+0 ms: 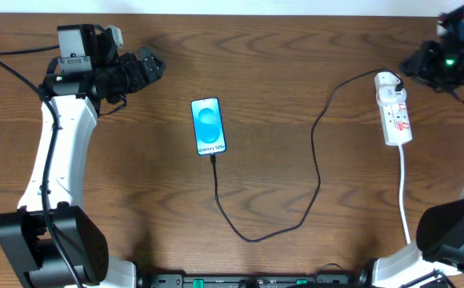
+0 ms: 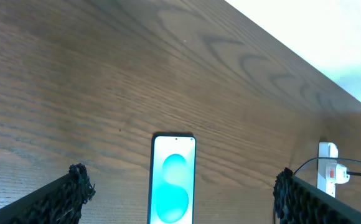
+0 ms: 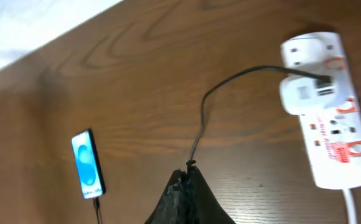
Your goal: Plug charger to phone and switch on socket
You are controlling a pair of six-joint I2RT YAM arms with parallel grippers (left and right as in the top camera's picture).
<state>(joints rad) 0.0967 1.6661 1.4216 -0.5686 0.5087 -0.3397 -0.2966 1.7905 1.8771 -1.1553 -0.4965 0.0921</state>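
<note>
Needing a switch press next, I think | socket (image 1: 395,112) sits far right, long side running front to back, just beside right claw (image 3: 188,177), which is pinched closed | left claw (image 1: 154,64) wide, well apart from it

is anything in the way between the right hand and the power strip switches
Nothing visible. The right hand has only bare brown wooden table between it and the white power strip with red-marked switches. The thin black cable runs off the strip's white adapter sideways, not across the switches.
</note>
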